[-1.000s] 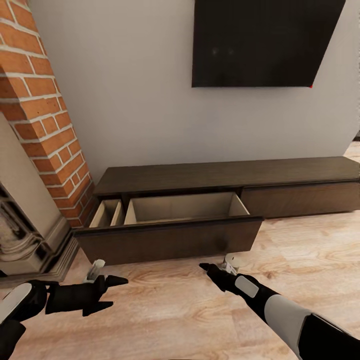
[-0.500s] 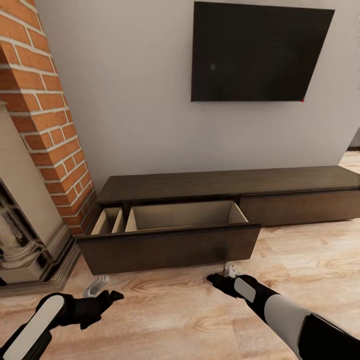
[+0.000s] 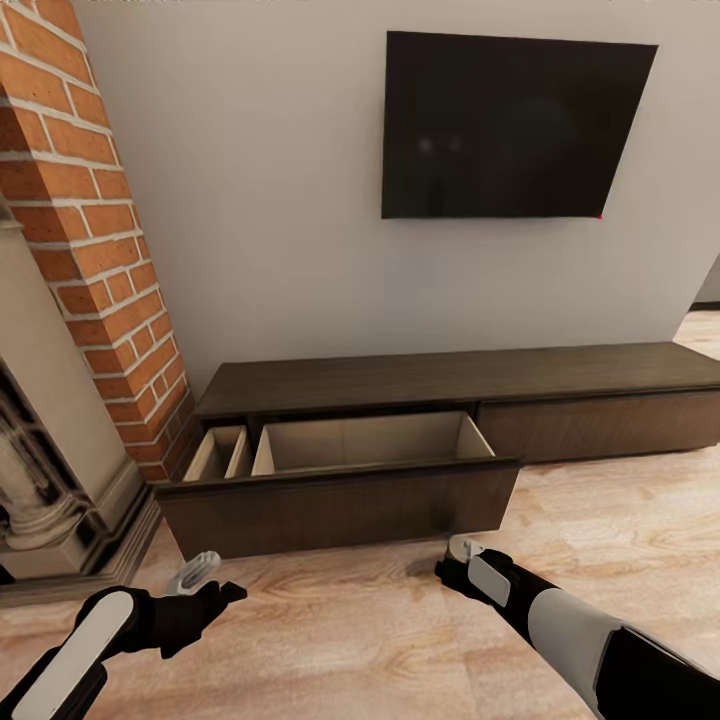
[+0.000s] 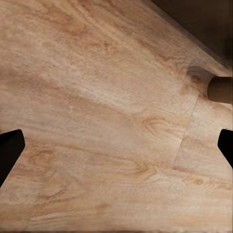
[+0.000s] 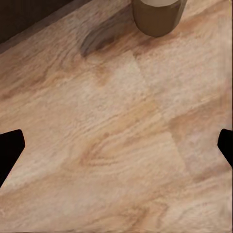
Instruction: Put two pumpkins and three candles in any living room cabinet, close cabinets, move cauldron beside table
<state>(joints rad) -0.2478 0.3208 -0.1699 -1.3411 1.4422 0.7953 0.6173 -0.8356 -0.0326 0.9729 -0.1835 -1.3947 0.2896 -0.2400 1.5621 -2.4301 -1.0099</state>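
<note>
1. The left gripper (image 3: 215, 605) and the right gripper (image 3: 447, 570) are both hanging wide open and holding nothing.
2. One candle (image 5: 156, 17) is standing on the floor (image 3: 350, 620) just in front of the right gripper, near the cabinet (image 3: 450, 370). A clumsy reach is risking knocking it over.
3. The same candle (image 4: 221, 90) is standing off to the right of the left gripper, so a bump is likely sending it rolling away.
4. The drawer (image 3: 340, 500) is sticking out, empty. An arm swinging low is risking hitting its front.
</note>
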